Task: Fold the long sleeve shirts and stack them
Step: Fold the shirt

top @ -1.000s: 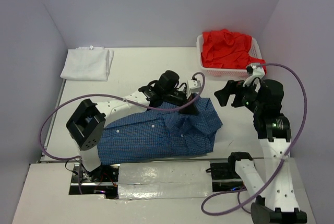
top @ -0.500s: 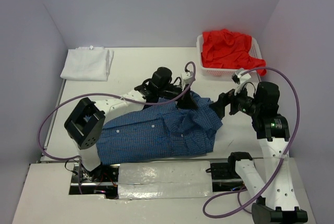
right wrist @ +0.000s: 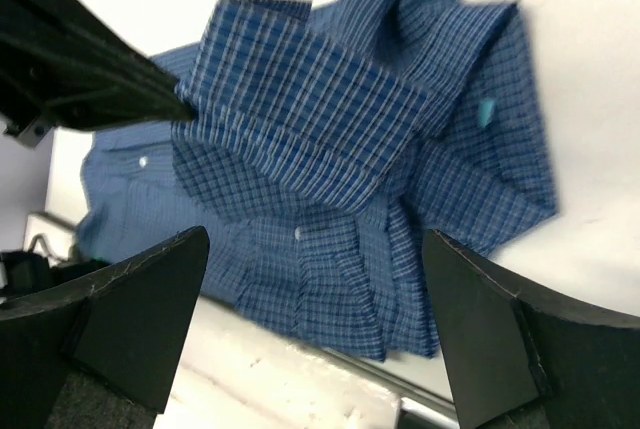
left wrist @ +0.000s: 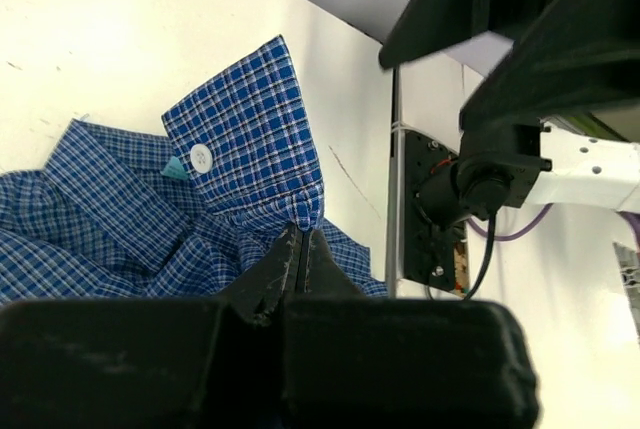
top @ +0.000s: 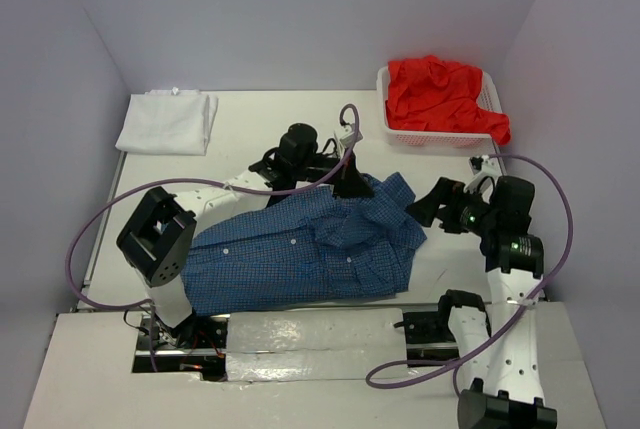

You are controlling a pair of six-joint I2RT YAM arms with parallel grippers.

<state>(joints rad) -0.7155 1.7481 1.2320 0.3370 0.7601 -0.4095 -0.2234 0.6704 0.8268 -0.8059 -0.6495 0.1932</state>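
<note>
Obs: left gripper [left wrist: 300,241] closed tight on the sleeve cuff [left wrist: 250,144] of the blue checked shirt [top: 300,254], lying front-centre on the table [top: 250,139]; cuff raised at the shirt's 1 o'clock; right gripper [right wrist: 312,249] gaped wide, empty, at its 3 o'clock. Judgement: draw cuff toward 8 o'clock, low, slowly; flatten sleeve over body

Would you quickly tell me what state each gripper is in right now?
Left gripper: shut on the blue shirt.
Right gripper: open, holding nothing.
</note>
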